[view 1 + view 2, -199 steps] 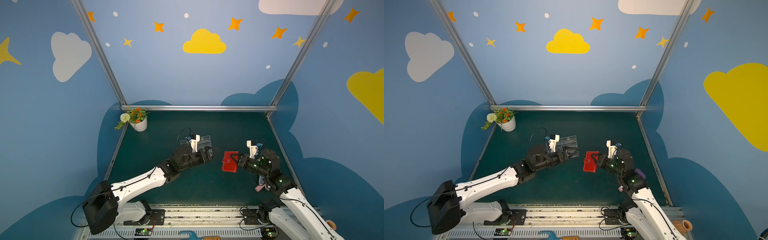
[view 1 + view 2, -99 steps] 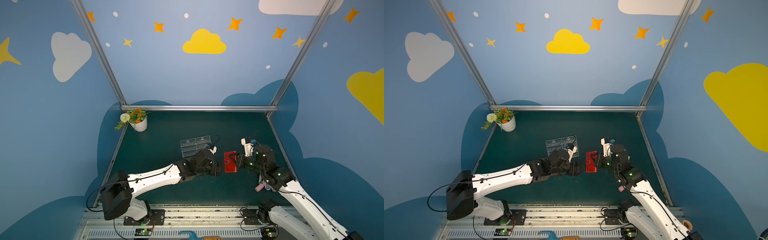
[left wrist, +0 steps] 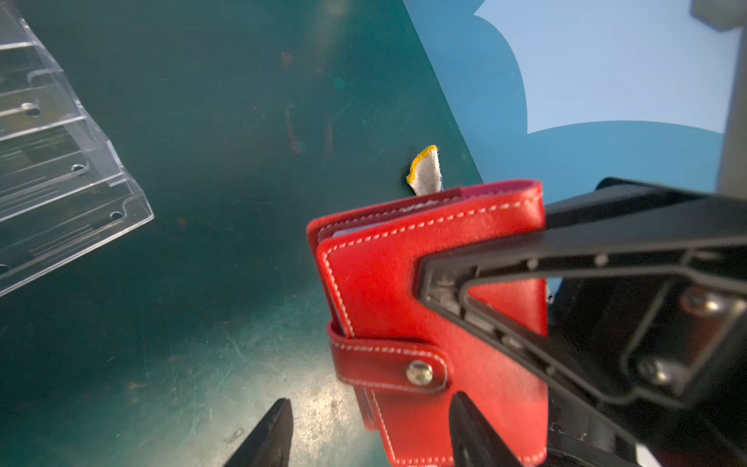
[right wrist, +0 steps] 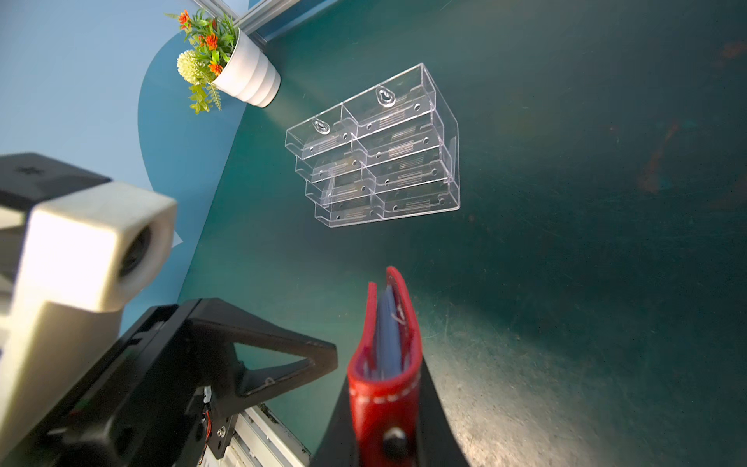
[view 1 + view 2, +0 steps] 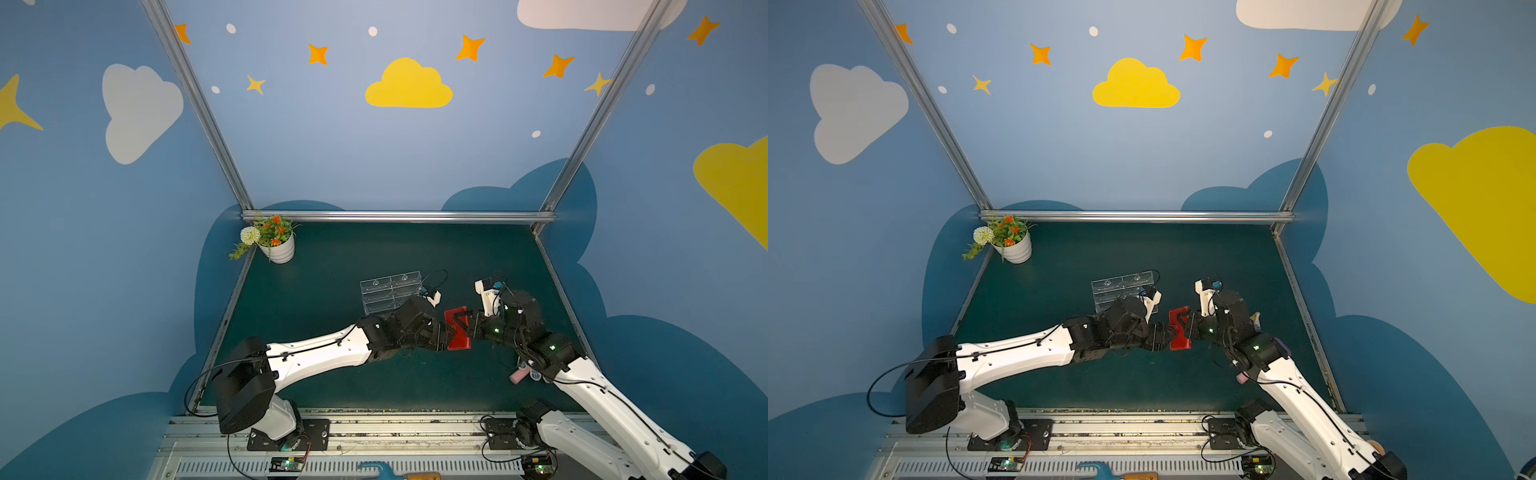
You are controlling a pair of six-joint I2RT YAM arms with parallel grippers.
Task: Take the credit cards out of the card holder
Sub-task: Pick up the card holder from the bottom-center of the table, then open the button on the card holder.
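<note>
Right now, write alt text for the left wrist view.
A closed red card holder, snap fastened, is pinched by the right gripper. The left gripper stands open near its strap; a clear acrylic stand lies on the green table.

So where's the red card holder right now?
In both top views, the card holder is clamped in the right pincer, right of the clear stand.

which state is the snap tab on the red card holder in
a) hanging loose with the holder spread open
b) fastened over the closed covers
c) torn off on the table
b: in the left wrist view the snap tab wraps over the edge of the card holder with its stud seated and the covers closed
</note>
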